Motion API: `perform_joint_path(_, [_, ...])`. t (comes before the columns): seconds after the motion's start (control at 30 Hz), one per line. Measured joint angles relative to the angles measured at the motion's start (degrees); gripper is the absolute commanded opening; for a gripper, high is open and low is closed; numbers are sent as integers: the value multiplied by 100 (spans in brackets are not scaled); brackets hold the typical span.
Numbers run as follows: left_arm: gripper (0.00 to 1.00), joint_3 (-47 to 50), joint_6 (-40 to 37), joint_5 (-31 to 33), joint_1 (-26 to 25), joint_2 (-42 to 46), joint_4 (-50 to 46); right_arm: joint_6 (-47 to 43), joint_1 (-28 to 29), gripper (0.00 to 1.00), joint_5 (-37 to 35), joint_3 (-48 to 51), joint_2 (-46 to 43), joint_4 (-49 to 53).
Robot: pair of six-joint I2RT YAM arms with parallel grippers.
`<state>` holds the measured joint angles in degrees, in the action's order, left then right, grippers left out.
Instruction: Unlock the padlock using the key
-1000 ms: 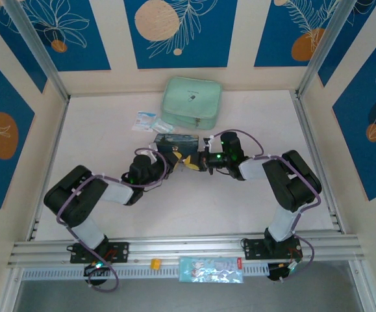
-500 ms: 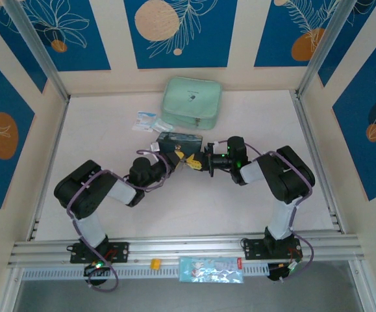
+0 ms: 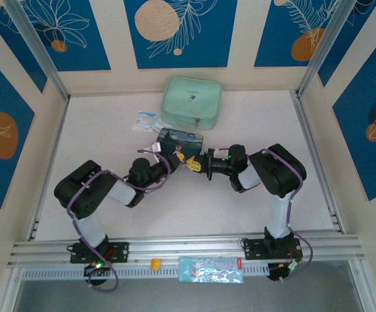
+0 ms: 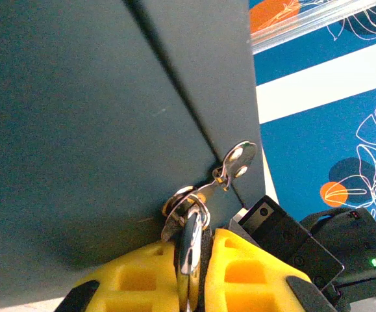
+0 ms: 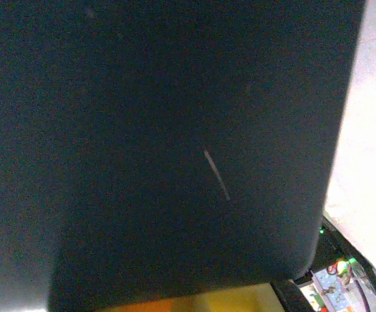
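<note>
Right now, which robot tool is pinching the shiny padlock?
The left tool: its yellow fingers pinch the silvery padlock, its shackle through the tin's latch. The right tool points toward it, but I cannot tell what it holds.

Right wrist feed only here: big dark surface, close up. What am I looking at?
Observer: Likely the dark blue tin; in the top view the right gripper points at it from close by.
Operator: Padlock?
Observer: The padlock hangs on the latch against the tin's side, in the left wrist view.
Operator: Left gripper holding anything?
Observer: The left gripper has its yellow fingers closed on that silvery padlock.
</note>
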<state>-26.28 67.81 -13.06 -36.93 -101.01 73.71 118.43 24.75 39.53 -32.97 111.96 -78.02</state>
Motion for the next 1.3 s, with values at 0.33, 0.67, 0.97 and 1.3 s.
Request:
perform_joint_path(0.33, [0, 66, 549, 136, -162, -160, 120, -680, -2, 24, -310, 96, -459, 1067])
perform_joint_path(0.67, [0, 63, 1014, 256, -317, -160, 321, -2494, -15, 29, -831, 94, -1683, 3115])
perform_joint_path(0.97, [0, 57, 1283, 247, -424, -160, 299, -3674, 17, 25, -1255, 33, -2052, 3936])
perform_joint_path(1.3, [0, 57, 1473, 260, -431, -160, 302, -4022, 138, 25, -1327, 42, -2100, 3897])
